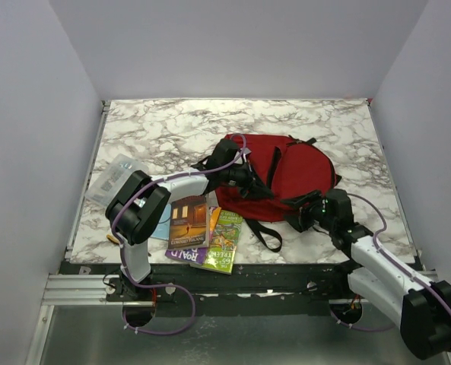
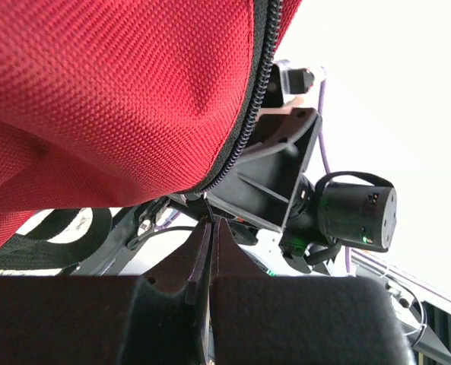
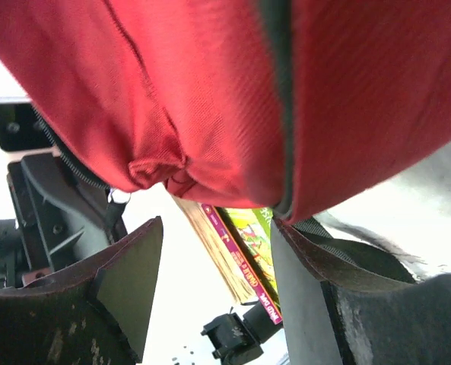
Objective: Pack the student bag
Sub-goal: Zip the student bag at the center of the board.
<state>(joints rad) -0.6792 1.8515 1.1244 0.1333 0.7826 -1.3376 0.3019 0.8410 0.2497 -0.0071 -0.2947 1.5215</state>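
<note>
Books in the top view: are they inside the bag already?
No, the books lie in a loose pile on the table, just outside the bag.

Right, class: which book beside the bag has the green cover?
The green book at the pile's right edge, closest to the student bag; the others show brown, purple and pale blue.

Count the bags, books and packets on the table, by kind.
student bag: 1
books: 4 showing, overlapped
clear plastic packet: 1
Total: 6
</note>
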